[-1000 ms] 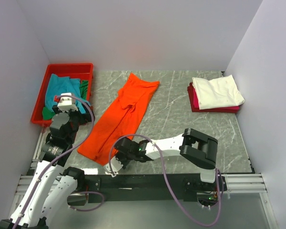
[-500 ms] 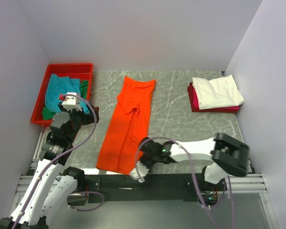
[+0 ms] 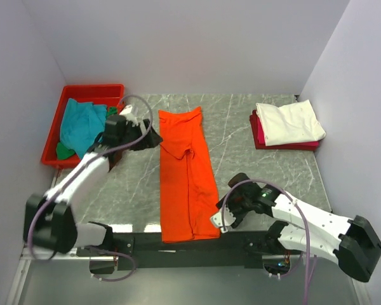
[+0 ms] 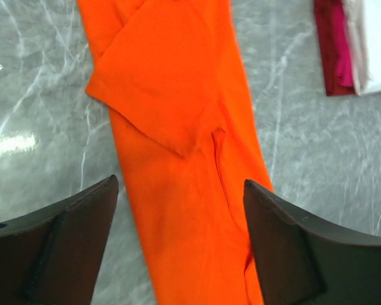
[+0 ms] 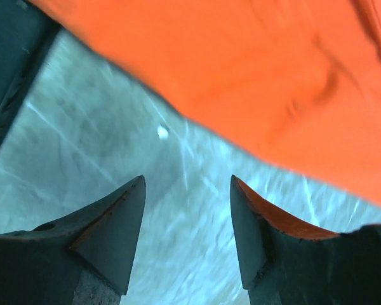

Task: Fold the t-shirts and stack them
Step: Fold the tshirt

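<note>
Left end effector empty; tray holds teal t-shirt, green t-shirt.

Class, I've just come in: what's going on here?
Two arms are folding t-shirts. The orange shirt lies in a strip on the table. The left gripper is open by its far end, the right gripper open by its near corner; neither holds it. A white shirt lies on a magenta-red one; a teal shirt and a green one sit in the red tray.

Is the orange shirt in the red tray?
No, the orange shirt lies stretched out on the table, well apart from the tray.
</note>
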`<state>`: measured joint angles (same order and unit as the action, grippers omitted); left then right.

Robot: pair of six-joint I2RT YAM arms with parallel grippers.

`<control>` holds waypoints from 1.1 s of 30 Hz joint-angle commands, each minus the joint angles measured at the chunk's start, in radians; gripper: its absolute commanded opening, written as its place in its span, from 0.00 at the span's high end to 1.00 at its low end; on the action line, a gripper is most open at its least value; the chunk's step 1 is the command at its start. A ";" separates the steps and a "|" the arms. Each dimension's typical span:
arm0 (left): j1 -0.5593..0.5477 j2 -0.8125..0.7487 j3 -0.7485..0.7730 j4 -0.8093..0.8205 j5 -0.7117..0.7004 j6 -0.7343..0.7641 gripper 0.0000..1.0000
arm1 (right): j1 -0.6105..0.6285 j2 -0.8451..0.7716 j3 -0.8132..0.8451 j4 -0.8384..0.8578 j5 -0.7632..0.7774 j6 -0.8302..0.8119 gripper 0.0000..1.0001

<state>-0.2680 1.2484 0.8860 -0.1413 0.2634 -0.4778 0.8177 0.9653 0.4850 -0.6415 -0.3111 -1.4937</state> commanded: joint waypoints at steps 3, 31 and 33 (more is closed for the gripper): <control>-0.007 0.302 0.247 -0.041 -0.087 -0.090 0.19 | -0.121 -0.053 0.018 0.076 -0.041 0.154 0.37; 0.066 0.865 0.642 -0.228 0.049 0.024 0.61 | -0.483 0.113 0.265 0.236 -0.390 0.650 0.44; 0.064 0.875 0.643 -0.241 0.066 0.027 0.66 | -0.488 0.110 0.264 0.240 -0.390 0.647 0.44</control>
<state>-0.2001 2.1086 1.4933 -0.3519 0.2840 -0.4736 0.3428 1.0927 0.7578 -0.4133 -0.6758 -0.8555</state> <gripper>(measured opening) 0.357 0.558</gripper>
